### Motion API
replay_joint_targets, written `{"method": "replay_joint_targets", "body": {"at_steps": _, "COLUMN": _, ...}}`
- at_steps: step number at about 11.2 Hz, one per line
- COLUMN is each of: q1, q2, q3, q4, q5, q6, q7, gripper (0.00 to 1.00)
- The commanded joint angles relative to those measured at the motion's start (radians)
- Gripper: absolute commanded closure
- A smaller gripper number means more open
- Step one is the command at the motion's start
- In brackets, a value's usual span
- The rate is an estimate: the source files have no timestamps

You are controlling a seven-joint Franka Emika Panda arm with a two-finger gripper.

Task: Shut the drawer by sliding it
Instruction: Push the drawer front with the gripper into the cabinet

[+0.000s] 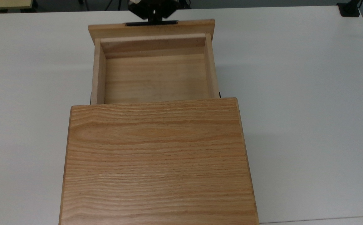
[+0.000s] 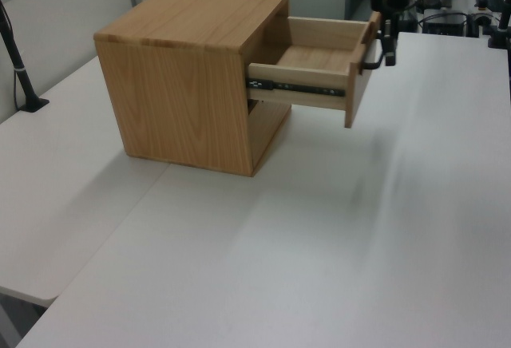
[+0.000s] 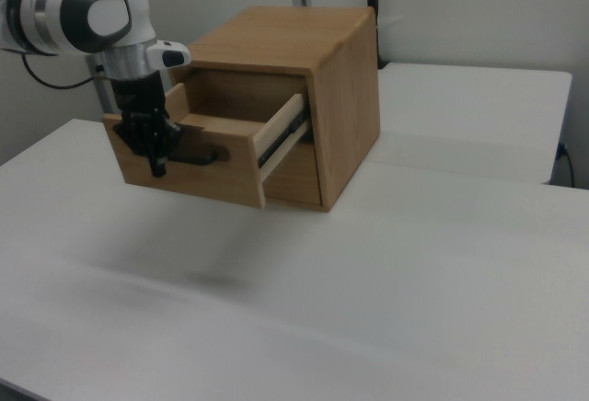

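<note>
Right view puts the gripper at the front of the drawer, fingers pointing down across the black handle, near the handle's end on the right view's left. The fingers are closed, not pinching the handle; they look to be touching or just in front of it. The white and grey arm rises from the gripper toward the right view's upper left.

In the left view the gripper hangs against the handle, just in front of the drawer's front panel. In the top view the gripper sits right at the handle, at the top edge of the drawer's front panel.

One drawer is visible, pulled well out of the cabinet, its inside bare wood. In the left view the drawer sticks out of the cabinet toward the gripper, with a dark metal slide rail showing along its side wall. One cabinet stands on the white table, behind the drawer as seen from the gripper. There is one handle, one arm and one gripper.

A black clamp base sits at the table's far corner, well apart from the drawer, on the top view's right.
</note>
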Motion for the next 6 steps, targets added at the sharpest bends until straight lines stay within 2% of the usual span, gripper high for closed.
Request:
{"method": "replay_joint_targets", "body": {"at_steps": 1, "q1": -0.001, "q2": 0.008, "q3": -0.003, "q4": 0.005, "q5": 0.028, "q6": 0.14, "q7": 0.037, "gripper": 1.0}}
{"method": "replay_joint_targets", "body": {"at_steps": 3, "q1": -0.004, "q2": 0.045, "q3": -0.004, "q4": 0.021, "q5": 0.046, "q6": 0.239, "q7": 0.042, "gripper": 1.0}}
{"method": "replay_joint_targets", "body": {"at_steps": 6, "q1": -0.004, "q2": 0.172, "q3": -0.006, "q4": 0.131, "q5": 0.069, "q6": 0.31, "q7": 0.079, "gripper": 1.0}}
